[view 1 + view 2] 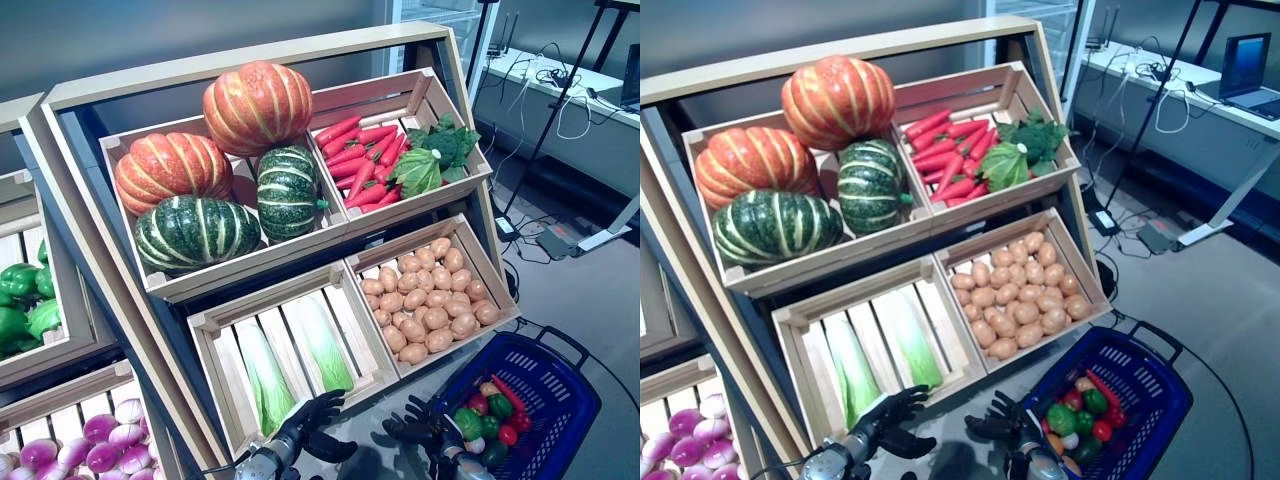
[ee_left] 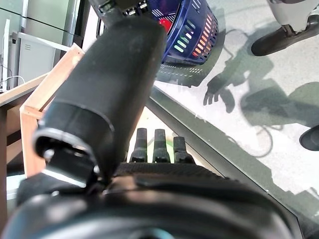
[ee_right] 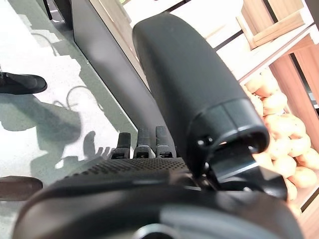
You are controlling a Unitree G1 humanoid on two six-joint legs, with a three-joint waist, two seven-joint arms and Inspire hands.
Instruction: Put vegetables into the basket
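The blue plastic basket (image 1: 545, 385) stands on the floor at the lower right, in front of the wooden stand. Green peppers (image 1: 468, 423), small red vegetables (image 1: 508, 434) and a red chilli lie in it. It also shows in the left wrist view (image 2: 192, 35). My left hand (image 1: 312, 425) is open and empty, low in front of the crate of pale green cabbages (image 1: 268, 385). My right hand (image 1: 418, 430) is open and empty, just left of the basket's rim. In the wrist views the fingers (image 2: 155, 147) of the left hand and those of the right hand (image 3: 142, 144) are straight.
The wooden stand (image 1: 300, 200) with slanted crates fills the middle and left. A second stand (image 1: 40, 330) is at the far left. A desk with cables and a stand's legs are at the back right. My own feet (image 2: 279, 40) show on the floor.
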